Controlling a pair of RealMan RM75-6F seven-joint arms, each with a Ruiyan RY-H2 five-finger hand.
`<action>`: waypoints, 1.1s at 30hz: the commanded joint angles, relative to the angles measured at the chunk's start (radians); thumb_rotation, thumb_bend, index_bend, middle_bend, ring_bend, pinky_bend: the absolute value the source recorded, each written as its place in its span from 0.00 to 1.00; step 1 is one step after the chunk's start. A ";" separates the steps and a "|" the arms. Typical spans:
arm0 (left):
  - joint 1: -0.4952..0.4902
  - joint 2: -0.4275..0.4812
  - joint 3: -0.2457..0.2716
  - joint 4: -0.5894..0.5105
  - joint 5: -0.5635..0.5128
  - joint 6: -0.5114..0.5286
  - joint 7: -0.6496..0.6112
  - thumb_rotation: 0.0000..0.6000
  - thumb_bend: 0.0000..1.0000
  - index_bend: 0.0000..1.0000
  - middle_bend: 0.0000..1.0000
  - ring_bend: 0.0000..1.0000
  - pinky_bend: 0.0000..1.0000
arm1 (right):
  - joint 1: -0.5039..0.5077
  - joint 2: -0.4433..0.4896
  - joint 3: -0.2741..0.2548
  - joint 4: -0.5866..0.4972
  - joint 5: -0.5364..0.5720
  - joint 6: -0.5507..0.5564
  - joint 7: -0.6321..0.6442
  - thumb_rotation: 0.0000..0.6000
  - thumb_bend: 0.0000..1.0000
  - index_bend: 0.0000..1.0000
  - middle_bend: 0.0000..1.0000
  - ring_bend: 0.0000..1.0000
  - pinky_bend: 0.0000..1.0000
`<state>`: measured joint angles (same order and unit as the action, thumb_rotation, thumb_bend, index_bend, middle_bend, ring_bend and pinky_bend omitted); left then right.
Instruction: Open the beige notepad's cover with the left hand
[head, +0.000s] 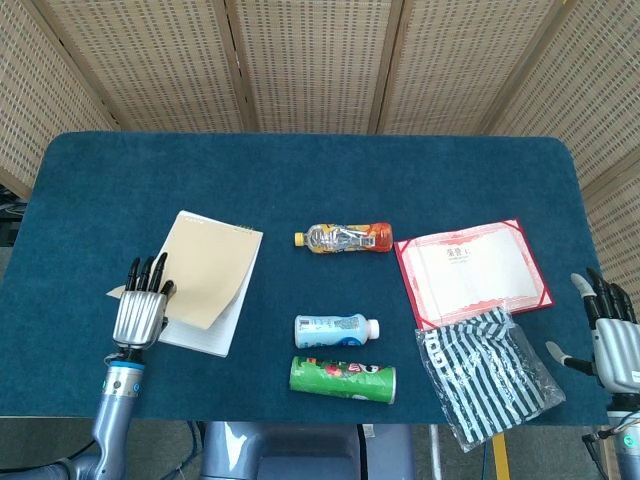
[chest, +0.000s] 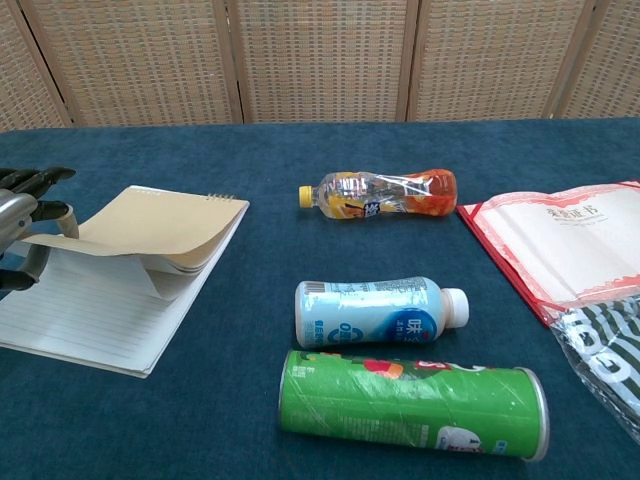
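Now: left robot hand (head: 140, 312) pinches beige notepad (head: 205, 283) cover, lifted and curled above lined pages at desk's (head: 300, 180) left side; right robot hand (head: 612, 340) idle, fingers spread, empty.

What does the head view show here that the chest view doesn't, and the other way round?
Only the head view shows the right hand, open at the table's right edge, and the whole striped bag. Only the chest view shows the notepad's lined page under the lifted beige cover. Both show the left hand holding that cover's corner, the orange bottle, the white bottle, the green can and the red certificate.
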<state>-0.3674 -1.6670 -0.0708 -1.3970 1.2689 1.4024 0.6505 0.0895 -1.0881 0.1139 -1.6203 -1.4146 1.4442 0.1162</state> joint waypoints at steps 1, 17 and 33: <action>0.012 0.009 0.012 -0.016 0.011 0.009 0.003 1.00 0.72 0.78 0.00 0.00 0.00 | 0.000 0.002 0.000 -0.002 0.000 0.000 0.000 1.00 0.21 0.03 0.00 0.00 0.00; 0.086 0.076 0.083 -0.122 0.065 0.042 -0.007 1.00 0.72 0.79 0.00 0.00 0.00 | 0.001 0.003 -0.002 -0.002 -0.001 -0.006 -0.003 1.00 0.21 0.03 0.00 0.00 0.00; 0.158 0.150 0.142 -0.208 0.133 0.077 -0.011 1.00 0.72 0.79 0.00 0.00 0.00 | 0.001 0.002 -0.005 -0.005 -0.003 -0.009 -0.007 1.00 0.21 0.03 0.00 0.00 0.00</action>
<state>-0.2131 -1.5201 0.0681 -1.6028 1.3981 1.4767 0.6410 0.0904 -1.0862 0.1089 -1.6253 -1.4181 1.4357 0.1093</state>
